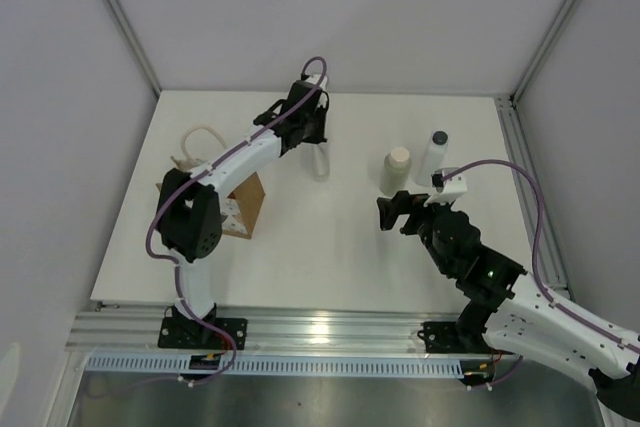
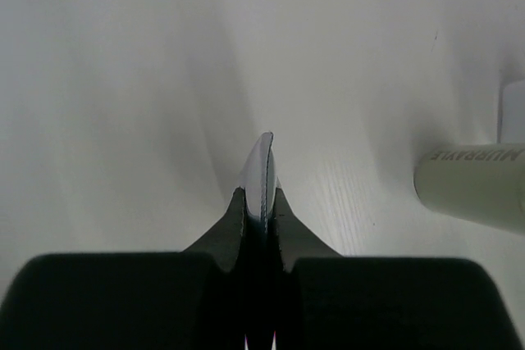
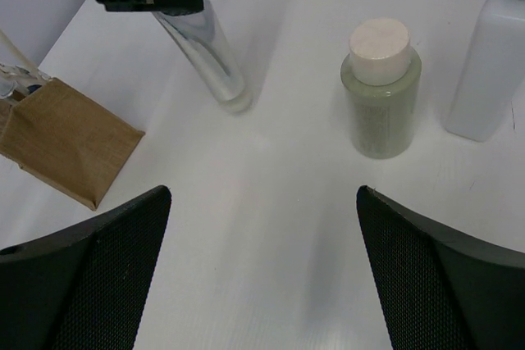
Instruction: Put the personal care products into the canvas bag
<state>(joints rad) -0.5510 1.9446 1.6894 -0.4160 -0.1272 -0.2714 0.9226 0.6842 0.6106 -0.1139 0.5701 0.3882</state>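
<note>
My left gripper (image 1: pixel 311 133) is shut on the flat end of the grey-white squeeze tube (image 1: pixel 320 160), which hangs down to the table at the back centre. In the left wrist view the tube's edge (image 2: pixel 264 171) sticks out between the closed fingers (image 2: pixel 238 219). The cream bottle (image 1: pixel 397 169) and the translucent white bottle with a dark cap (image 1: pixel 433 155) stand upright at the right. My right gripper (image 1: pixel 394 213) is open and empty just in front of the cream bottle (image 3: pixel 380 92). The canvas bag (image 1: pixel 244 204) stands at the left, partly hidden by my left arm. The orange bottle is out of view.
The bag's cream rope handles (image 1: pixel 196 137) loop out toward the back left. In the right wrist view the bag (image 3: pixel 70 143) is at the left, the tube (image 3: pixel 210 59) at the top and the white bottle (image 3: pixel 489 63) at the right edge. Grey walls enclose the table.
</note>
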